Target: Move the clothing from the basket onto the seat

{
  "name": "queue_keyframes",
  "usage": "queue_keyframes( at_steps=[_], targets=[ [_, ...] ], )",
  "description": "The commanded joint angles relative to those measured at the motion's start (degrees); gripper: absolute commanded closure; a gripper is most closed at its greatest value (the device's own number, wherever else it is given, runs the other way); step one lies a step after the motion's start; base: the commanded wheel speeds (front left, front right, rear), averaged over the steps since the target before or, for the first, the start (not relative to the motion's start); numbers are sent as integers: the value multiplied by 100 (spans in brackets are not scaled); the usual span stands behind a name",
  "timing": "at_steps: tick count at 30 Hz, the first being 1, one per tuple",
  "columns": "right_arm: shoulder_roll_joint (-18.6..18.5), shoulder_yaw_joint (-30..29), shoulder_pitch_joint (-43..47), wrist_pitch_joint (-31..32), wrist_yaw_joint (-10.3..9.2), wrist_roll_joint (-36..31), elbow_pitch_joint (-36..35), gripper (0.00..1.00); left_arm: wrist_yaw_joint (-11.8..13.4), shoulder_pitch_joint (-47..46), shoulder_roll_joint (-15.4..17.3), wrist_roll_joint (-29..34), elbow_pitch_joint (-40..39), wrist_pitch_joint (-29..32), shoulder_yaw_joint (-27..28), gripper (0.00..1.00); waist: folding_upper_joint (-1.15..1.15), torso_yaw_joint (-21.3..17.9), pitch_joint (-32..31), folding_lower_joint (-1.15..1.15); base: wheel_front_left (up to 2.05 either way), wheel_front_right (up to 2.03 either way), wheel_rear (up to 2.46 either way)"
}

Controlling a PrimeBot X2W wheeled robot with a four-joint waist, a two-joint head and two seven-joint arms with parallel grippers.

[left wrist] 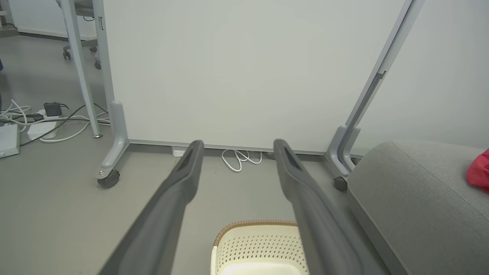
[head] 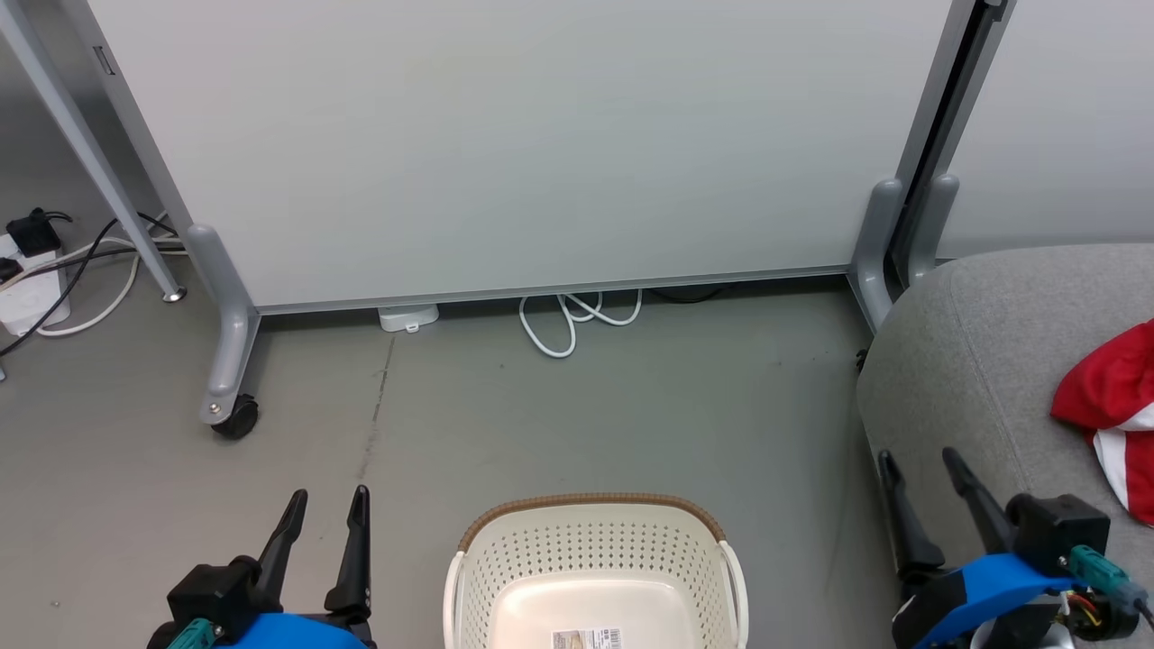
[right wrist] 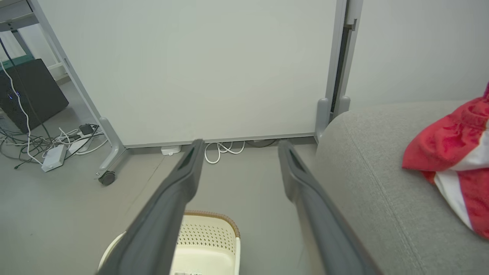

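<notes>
Hovering spread, left claw (head: pixel 331 492) and right claw (head: pixel 918 452) are flanking the laundry basket (head: pixel 590 548); red clothing (head: pixel 1111 397) is lying on the sofa (head: pixel 974 361).

Bright even light, soft shadows, wrist-cam edges warped.

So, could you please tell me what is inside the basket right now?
The basket shows a bare bottom with only a barcode sticker. Its near end is cut off by the frame, so unchecked. Red clothing lies on the seat.
</notes>
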Motion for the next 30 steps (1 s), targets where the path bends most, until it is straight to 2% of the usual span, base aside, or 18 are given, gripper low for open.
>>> queue_keyframes(
  at_steps=[1, 17, 18, 30],
  targets=[
    [23, 76, 105, -60, 2, 66, 51, 0, -8, 58, 6, -16, 24, -16, 27, 0, 0, -2, -12, 1, 0, 0, 0],
    [36, 168, 33, -127, 1, 181, 231, 0, -9, 47, -36, 3, 127, -16, -7, 0, 0, -78, -28, 1, 0, 0, 0],
    [27, 167, 43, -112, -1, 150, 230, 100, 0, 40, -39, 3, 121, 0, 2, 100, 0, -79, -28, 1, 0, 0, 0],
    [81, 164, 292, -79, -1, 181, 819, 100, 0, 383, -187, -28, 611, 49, 6, 100, 0, -87, -25, 1, 0, 0, 0]
  ],
)
